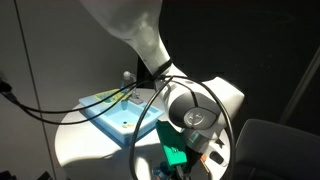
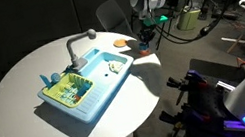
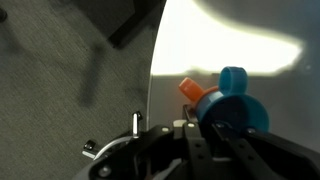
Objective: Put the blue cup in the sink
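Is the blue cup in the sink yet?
No, the wrist view shows the blue cup over white tabletop beside an orange piece, away from the sink.

The arm [image 1: 140, 30] is clad in glossy white shells; thin black cables [image 1: 60, 113] are looped alongside; the pincer [image 3: 205, 130] is black.

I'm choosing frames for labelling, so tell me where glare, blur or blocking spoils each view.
Wrist view: soft focus, the blue cup and orange piece have fuzzy edges, glare washes out the table. In an exterior view the pale arm is blown out and hides part of the sink. In an exterior view the sink is sharp, with a dark shadow on the table beside it.
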